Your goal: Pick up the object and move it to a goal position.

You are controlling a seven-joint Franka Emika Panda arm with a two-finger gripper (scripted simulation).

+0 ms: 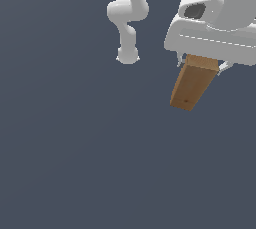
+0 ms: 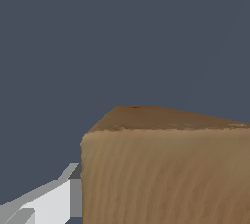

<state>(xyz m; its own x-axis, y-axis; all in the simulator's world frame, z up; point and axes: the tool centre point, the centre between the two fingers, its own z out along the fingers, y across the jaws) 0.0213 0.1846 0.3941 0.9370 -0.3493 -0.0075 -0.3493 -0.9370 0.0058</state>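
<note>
The object, a brown wooden elongated block, hangs tilted below the white gripper at the exterior view's upper right, its lower end pointing down and toward that view's left. The gripper is shut on its upper end, with only small finger parts showing on either side. In the wrist view the object fills the near field, with a lighter striped face and a darker long side face. One grey-white finger presses against its side; the other finger is out of that view.
The white arm's links and base stand at the exterior view's upper middle. A flat dark grey-blue surface extends everywhere around and below.
</note>
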